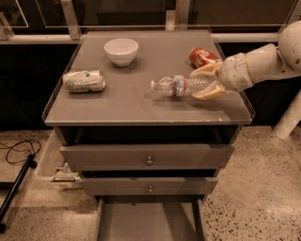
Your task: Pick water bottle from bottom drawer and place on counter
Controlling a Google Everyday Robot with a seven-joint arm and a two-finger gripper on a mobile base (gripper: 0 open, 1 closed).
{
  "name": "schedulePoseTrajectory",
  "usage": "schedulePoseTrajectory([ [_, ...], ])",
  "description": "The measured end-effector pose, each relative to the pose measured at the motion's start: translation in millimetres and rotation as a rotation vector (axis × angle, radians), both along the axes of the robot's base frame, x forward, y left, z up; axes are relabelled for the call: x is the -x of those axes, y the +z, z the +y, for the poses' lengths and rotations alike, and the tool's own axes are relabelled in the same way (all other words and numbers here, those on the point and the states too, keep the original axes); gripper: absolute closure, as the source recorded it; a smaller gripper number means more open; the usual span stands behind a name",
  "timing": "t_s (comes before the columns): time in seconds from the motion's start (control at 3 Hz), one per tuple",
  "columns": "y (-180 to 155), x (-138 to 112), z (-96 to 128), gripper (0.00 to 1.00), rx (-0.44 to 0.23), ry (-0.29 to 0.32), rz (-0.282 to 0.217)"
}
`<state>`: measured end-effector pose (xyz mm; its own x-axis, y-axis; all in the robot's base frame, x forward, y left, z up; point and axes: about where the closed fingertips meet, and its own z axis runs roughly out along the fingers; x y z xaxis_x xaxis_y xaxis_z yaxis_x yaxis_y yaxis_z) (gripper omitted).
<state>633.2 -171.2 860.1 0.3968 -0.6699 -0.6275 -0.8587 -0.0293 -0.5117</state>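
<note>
Counter (127, 104): we see a bowl (121, 50) and two cans on it.
Bottom drawer (148, 223): pulled out.
Gripper (201, 84): over the counter's right side, fingers clamped on the bottle.
Water bottle (178, 85): level, cap leftward, low over the counter.

Speckled stone floor (263, 188), dark wall (117, 12) behind, pale upright post (69, 19)

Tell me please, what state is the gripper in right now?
Gripper: closed on the water bottle, holding it sideways over the right side of the counter.
</note>
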Motion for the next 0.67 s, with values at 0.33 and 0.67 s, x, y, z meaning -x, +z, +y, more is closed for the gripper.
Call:
schedulePoseTrajectory([
  [0.33,-6.0,-3.5,17.0,1.0,0.01,0.018,0.013],
  [0.67,-6.0,-3.5,17.0,0.74,0.01,0.018,0.013],
])
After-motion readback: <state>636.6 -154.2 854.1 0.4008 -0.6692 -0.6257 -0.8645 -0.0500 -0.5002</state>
